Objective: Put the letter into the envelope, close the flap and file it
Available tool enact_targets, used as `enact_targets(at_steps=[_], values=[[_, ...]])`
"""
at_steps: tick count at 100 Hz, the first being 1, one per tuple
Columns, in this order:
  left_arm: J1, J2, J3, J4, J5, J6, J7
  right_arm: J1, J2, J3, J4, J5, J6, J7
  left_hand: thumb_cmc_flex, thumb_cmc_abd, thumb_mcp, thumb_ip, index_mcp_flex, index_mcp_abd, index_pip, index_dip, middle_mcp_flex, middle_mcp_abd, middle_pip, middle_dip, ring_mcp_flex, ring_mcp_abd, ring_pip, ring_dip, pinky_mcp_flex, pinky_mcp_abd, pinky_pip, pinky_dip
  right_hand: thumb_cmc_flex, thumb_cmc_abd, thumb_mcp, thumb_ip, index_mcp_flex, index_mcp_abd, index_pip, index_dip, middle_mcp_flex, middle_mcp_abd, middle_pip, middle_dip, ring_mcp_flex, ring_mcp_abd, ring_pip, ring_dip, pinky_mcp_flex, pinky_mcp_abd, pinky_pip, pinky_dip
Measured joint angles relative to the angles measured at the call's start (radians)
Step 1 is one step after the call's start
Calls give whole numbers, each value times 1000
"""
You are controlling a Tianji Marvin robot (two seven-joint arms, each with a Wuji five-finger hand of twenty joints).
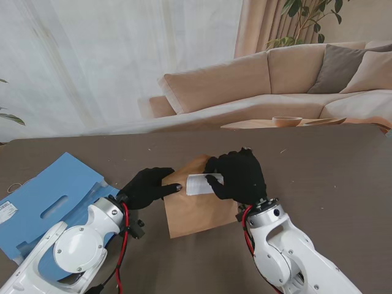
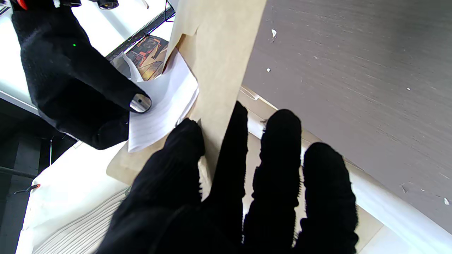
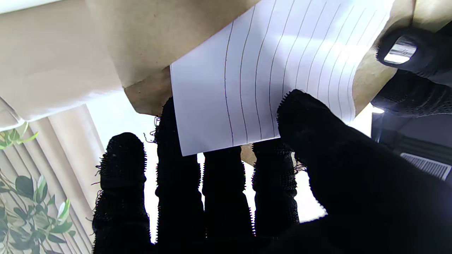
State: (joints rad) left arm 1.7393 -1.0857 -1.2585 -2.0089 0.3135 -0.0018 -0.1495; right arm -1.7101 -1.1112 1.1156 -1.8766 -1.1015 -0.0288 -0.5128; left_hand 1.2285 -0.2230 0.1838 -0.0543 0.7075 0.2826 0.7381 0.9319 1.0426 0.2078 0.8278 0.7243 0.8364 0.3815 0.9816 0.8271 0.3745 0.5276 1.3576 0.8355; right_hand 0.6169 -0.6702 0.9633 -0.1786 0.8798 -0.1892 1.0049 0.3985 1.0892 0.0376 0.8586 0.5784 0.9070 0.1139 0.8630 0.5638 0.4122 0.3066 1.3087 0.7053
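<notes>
The brown envelope is held up in the air above the middle of the dark surface, as the left wrist view shows; the left hand is closed on the envelope's left edge, thumb on one face and fingers behind the other; the right hand pinches the white lined letter, thumb on the lined face and fingers behind it; the letter sits partly under the envelope's paper near the open end, with much of its lined sheet exposed between the two hands; how far in it reaches I cannot tell; a blue folder lies flat on the surface to the left, just beside the left arm and apart from the envelope; a beige sofa stands beyond the surface's far edge.
</notes>
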Motion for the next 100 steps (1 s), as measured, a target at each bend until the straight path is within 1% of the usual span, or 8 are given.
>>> enact_targets(at_steps=[11,22,38,52,70,89,95,100], values=[[-1,0,1,0,4,-2,4,12,2,-14,5,-23,12,-20,0,0,0,0,0,0,0,0,0,0,0,0,0,0,0,0,0,0,0,0,-40,-8,2,9,0,0,12,1,0,-8,28,12,0,0,13,10,1,0,0,0],[-1,-1,2,0,7,-3,8,19,5,-25,8,-47,24,-30,0,0,0,0,0,0,0,2,0,0,0,0,0,0,0,0,0,0,0,0,-40,-8,2,9,0,0,27,17,2,-12,58,28,1,0,25,20,1,-1,0,2],[-1,-2,3,-1,8,-3,14,27,9,-33,10,-69,33,-33,0,0,0,0,0,0,0,4,0,0,0,0,0,0,0,0,0,0,0,1,-52,-19,3,10,0,0,35,28,3,-18,61,35,1,0,37,22,1,-1,0,2],[-1,-3,4,-3,9,-3,18,28,12,-31,5,-70,19,-4,0,0,0,0,0,0,0,4,0,0,0,0,0,0,0,0,0,0,0,9,-52,-19,3,10,0,0,36,28,3,-18,61,35,1,0,37,23,1,-1,0,2],[0,-4,4,-4,10,-3,25,22,20,-16,-14,-78,-24,69,0,0,0,0,0,0,0,5,0,0,0,0,0,0,0,0,0,0,0,10,-51,-19,3,10,0,0,36,28,3,-18,61,35,1,0,37,23,0,-1,0,2],[0,-5,5,-4,11,-3,28,15,27,-8,-28,-87,-37,100,0,0,0,0,0,0,0,5,0,0,0,0,0,0,0,0,0,0,0,10,-51,-19,-1,10,0,-2,33,28,3,-19,61,35,1,0,37,23,-10,-1,0,2],[-1,-5,7,-4,10,-3,28,15,29,-8,-30,-91,-40,105,0,0,0,0,0,0,0,5,0,0,0,0,0,0,0,0,0,0,0,10,-51,-19,-12,10,0,-16,23,15,3,-23,58,35,1,0,35,23,-12,-1,0,2],[-1,-5,8,-4,10,-3,28,15,30,-8,-30,-94,-40,105,0,0,0,0,0,0,0,6,0,0,0,0,0,0,0,0,0,0,0,10,-51,-19,-13,10,0,-24,11,-17,3,-24,32,27,-1,0,25,23,-13,-1,0,2]])
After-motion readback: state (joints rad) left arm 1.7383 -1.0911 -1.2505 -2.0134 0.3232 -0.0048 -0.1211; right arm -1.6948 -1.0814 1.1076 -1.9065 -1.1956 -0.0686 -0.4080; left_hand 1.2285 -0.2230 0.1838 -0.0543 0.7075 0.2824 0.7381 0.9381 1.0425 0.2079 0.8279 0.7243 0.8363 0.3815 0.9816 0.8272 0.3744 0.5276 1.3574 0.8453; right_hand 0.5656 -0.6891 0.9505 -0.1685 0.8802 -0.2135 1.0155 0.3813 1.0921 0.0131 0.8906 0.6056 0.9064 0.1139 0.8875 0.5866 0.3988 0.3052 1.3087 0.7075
